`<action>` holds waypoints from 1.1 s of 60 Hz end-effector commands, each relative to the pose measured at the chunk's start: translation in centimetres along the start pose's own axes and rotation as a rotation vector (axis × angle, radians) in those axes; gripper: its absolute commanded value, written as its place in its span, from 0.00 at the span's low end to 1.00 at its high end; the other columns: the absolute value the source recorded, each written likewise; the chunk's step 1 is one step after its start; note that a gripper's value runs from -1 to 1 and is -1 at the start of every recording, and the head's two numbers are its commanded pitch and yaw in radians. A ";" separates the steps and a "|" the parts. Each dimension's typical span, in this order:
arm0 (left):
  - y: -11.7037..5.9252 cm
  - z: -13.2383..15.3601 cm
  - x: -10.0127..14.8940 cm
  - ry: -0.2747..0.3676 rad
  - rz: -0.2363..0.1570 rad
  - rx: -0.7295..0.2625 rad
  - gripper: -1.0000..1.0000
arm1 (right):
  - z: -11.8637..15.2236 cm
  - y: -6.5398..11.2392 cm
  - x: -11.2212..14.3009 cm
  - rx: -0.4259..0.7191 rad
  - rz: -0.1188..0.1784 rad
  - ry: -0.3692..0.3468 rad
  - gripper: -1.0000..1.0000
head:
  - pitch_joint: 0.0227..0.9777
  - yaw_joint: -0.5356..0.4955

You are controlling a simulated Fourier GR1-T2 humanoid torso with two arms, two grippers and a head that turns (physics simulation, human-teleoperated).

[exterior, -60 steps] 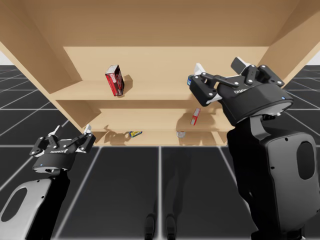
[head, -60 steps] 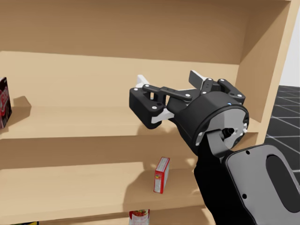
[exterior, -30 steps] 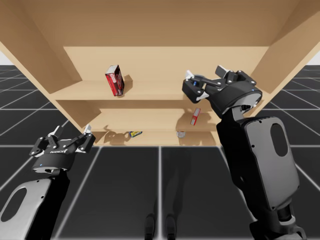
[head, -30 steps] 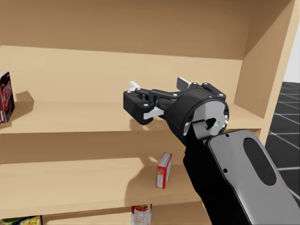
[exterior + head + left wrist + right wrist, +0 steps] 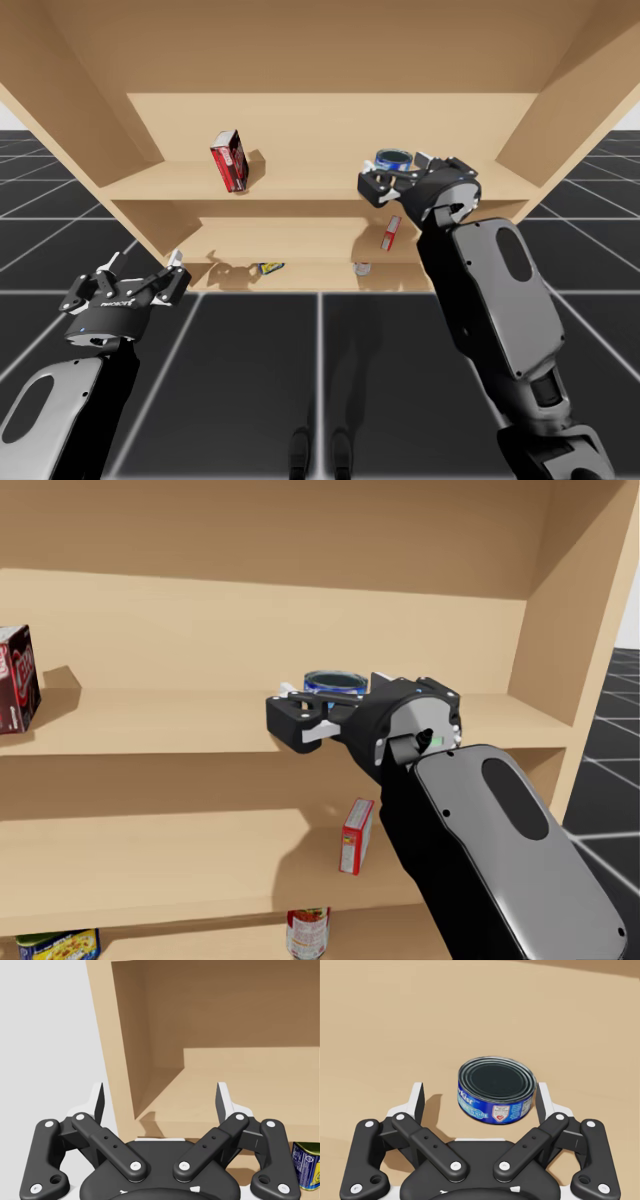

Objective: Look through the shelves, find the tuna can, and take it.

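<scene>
The tuna can [image 5: 496, 1089] is a low round blue tin standing on the upper shelf [image 5: 300, 185]. The right wrist view shows it between the fingers of my right gripper [image 5: 480, 1095], close against one finger and well apart from the other. This gripper is open. From above, my right gripper [image 5: 395, 170] reaches over the shelf's front edge with the tuna can [image 5: 393, 158] just behind its fingers. My head camera has the tuna can [image 5: 336, 683] peeking over my right gripper [image 5: 335, 694]. My left gripper [image 5: 144, 260] hangs open below the shelf's left end, also open and empty at its own camera [image 5: 160, 1094].
A dark red box [image 5: 229, 160] stands at the upper shelf's left. A small red and white box [image 5: 356, 836] stands on the middle shelf under my right arm. The bottom shelf holds a red-labelled can [image 5: 307, 932] and a blue and yellow tin [image 5: 58, 946]. Slanted side walls [image 5: 560, 110] close in the shelves.
My right arm has dropped and pushed forward into the upper shelf, bringing its open fingers around the tuna can, now uncovered. My head has turned slightly left. The left arm is still.
</scene>
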 end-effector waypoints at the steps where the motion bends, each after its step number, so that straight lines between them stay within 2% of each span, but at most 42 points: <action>1: 0.0 0.0 0.0 0.000 0.001 0.000 0.00 | -1.3 -0.5 -2.4 -0.015 -0.003 0.314 0.00 | 0.35 0.31; 10: 0.1 0.0 0.0 -0.001 0.001 0.001 0.00 | -1.9 -0.7 -2.8 -0.017 0.010 0.290 0.00 | 0.35 0.31; 12: 0.1 0.0 0.0 -0.001 0.001 0.001 0.00 | -2.1 -0.8 -2.9 -0.018 -0.002 0.290 0.00 | 0.35 0.31; 14: 0.0 0.0 0.0 -0.001 0.001 0.001 0.00 | -2.2 -0.9 -3.0 -0.020 0.009 0.284 0.00 | 0.35 0.31; 17: 0.0 0.0 0.0 -0.001 0.001 0.001 0.00 | -2.3 -1.0 -3.2 -0.022 0.009 0.288 0.00 | 0.35 0.31; 18: 0.0 0.0 0.0 -0.001 0.001 0.000 0.00 | -2.4 -1.0 -3.3 -0.025 0.014 0.285 0.03 | 0.35 0.31; 19: 0.0 0.0 0.0 -0.001 0.001 0.000 0.00 | -2.4 -1.1 -3.4 -0.033 0.029 0.278 0.08 | 0.35 0.31; 20: 0.0 0.0 0.0 -0.001 0.001 0.000 0.00 | -2.4 -1.1 -3.5 -0.050 0.043 0.267 0.18 | 0.35 0.31; 21: 0.0 0.0 0.0 -0.001 0.001 0.000 0.00 | -2.4 -1.1 -3.5 -0.058 0.046 0.265 0.24 | 0.35 0.31; 22: 0.0 0.0 0.0 -0.001 0.001 0.000 0.00 | -2.4 -1.2 -3.6 -0.057 0.040 0.271 0.45 | 0.35 0.31; 23: 0.0 0.0 0.0 -0.001 0.001 0.000 0.00 | -2.4 -1.2 -3.6 -0.057 0.043 0.270 0.72 | 0.35 0.31; 26: 0.0 0.1 0.0 -0.001 0.000 -0.001 0.00 | -2.2 -1.3 -3.8 -0.071 0.056 0.261 0.93 | 0.35 0.31; 27: 0.0 0.1 0.0 -0.001 0.001 -0.001 0.00 | -2.2 -1.4 -3.9 -0.074 0.058 0.258 0.96 | 0.35 0.31; 30: 0.0 0.1 0.0 -0.001 0.000 -0.001 0.00 | -2.0 -1.5 -3.9 -0.075 0.057 0.256 0.99 | 0.35 0.31; 32: 0.0 0.0 0.0 -0.001 -0.001 -0.001 0.00 | -1.7 -1.6 -3.8 -0.082 0.069 0.243 1.00 | 0.35 0.31; 34: 0.0 0.0 0.0 -0.001 0.000 -0.001 0.00 | -1.4 -1.7 -3.7 -0.083 0.062 0.241 1.00 | 0.36 0.31; 37: 0.0 0.0 0.0 -0.001 -0.001 -0.002 0.00 | -1.2 -1.8 -3.6 -0.086 0.066 0.229 1.00 | 0.36 0.31; 52: -0.1 0.0 0.0 -0.001 -0.002 -0.002 0.00 | 2.1 -2.5 -2.0 -0.121 0.093 0.127 1.00 | 0.36 0.31; 60: -0.1 0.0 0.0 -0.001 -0.002 -0.002 0.00 | 4.9 -2.6 -1.6 -0.133 0.130 0.078 1.00 | 0.36 0.31; 64: -0.1 0.0 0.0 -0.002 -0.003 -0.002 0.00 | 6.4 -2.4 -1.4 -0.130 0.140 0.056 1.00 | 0.36 0.31; 66: -0.1 0.0 -0.1 -0.002 -0.003 -0.003 0.00 | 7.7 -2.4 -1.4 -0.133 0.157 0.034 1.00 | 0.36 0.31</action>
